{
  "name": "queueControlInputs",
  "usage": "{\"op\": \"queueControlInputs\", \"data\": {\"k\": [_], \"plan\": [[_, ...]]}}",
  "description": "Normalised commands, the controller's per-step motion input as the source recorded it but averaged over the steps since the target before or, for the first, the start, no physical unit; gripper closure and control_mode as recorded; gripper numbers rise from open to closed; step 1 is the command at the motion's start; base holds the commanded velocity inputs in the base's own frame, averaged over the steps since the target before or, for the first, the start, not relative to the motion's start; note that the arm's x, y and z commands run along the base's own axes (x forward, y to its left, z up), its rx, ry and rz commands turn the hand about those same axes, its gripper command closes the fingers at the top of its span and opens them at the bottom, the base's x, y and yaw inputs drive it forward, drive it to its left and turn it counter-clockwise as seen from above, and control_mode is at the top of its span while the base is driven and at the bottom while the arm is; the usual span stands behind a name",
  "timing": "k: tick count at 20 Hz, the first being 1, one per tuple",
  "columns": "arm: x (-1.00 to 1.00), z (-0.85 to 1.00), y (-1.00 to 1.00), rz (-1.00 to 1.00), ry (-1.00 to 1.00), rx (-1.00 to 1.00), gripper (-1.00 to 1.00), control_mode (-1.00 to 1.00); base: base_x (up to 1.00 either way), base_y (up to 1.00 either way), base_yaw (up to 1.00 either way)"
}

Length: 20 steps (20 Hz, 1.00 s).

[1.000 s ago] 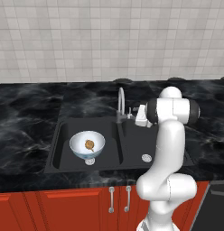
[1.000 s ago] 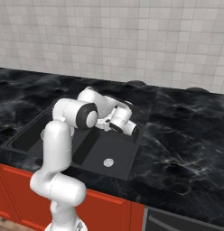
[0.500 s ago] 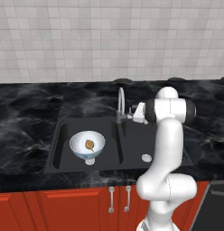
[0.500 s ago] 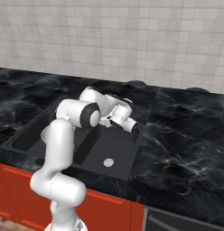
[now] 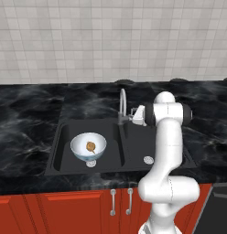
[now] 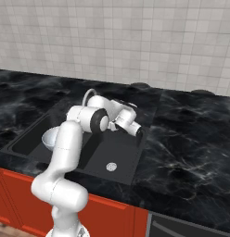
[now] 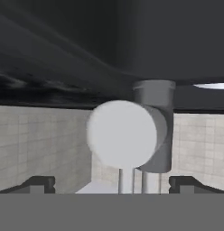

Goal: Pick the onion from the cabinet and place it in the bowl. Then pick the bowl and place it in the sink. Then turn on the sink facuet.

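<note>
The white bowl point(image 5: 79, 146) stands in the left basin of the black sink point(image 5: 133, 148) with the golden-brown onion point(image 5: 91, 146) inside it. The silver sink faucet point(image 5: 122, 104) rises behind the divider between the basins. My gripper point(image 5: 132, 117) is level with the faucet's base, just right of it, and points at it. In the hand view the faucet's side lever point(image 7: 122, 134) shows end-on as a pale disc in front of the grey faucet body point(image 7: 155, 97), centred between my spread fingertips point(image 7: 39, 182). My gripper point(image 7: 113, 182) is open and holds nothing. The cabinet is below the counter.
Black marble counter point(image 5: 28, 109) surrounds the sink, backed by a tiled wall point(image 5: 110, 41). Low red cupboards point(image 5: 65, 212) run under the counter. The right basin holds only its silver drain point(image 5: 148, 160). The faucet spout point(image 6: 89, 94) arches behind my arm.
My hand has edged slightly closer to the faucet's base. The bowl and the onion have stayed put, and the jaws have stayed wide.
</note>
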Motion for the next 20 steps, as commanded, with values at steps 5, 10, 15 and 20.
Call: {"op": "queueControlInputs", "data": {"k": [5, 10, 15, 20], "plan": [[0.38, -0.01, -0.08, -0.02, 0.0, 0.0, -1.0, -1.0, 0.0, 0.0, 0.0], [0.22, -0.06, 0.0, -0.01, 0.0, 0.0, -1.0, -1.0, 0.0, 0.0, 0.0], [0.0, -0.01, 0.0, 0.0, 0.0, 0.0, 1.0, -1.0, 0.0, 0.0, 0.0], [0.0, 0.07, -0.07, -0.08, 0.0, 0.03, 1.0, -1.0, 0.0, 0.0, 0.0]]}}
